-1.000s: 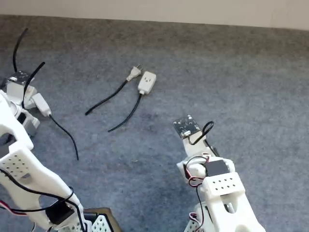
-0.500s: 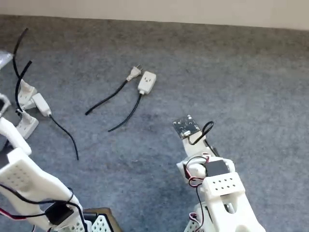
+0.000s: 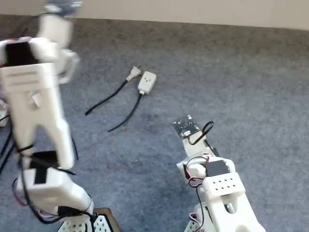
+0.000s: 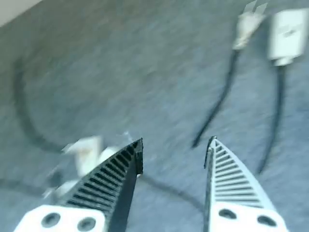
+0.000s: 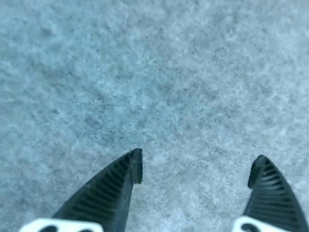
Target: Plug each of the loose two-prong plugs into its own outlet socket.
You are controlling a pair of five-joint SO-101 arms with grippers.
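A loose two-prong plug [image 3: 133,73] on a black cord lies mid-table, prongs close beside a white outlet socket [image 3: 147,82] with its own cord. The left wrist view has this plug [image 4: 248,24] and socket [image 4: 288,31] far ahead. My left gripper [image 4: 175,145] is open and empty, high above the carpet. Under one of its fingers lies another white plug-and-socket pair [image 4: 84,149] on a black cord; I cannot tell if they are joined. My right gripper [image 5: 199,157] is open over bare carpet, holding nothing.
The left arm [image 3: 34,96] stands tall at the table's left side. The right arm [image 3: 212,179] is low at the front right, its wrist board [image 3: 186,126] pointing toward the middle. Grey carpet [image 3: 241,72] covers the table; a pale wall runs along the far edge.
The left arm has lifted away from the white pair at the left edge and swung up high, hiding that pair in the high view. The right arm has not moved.
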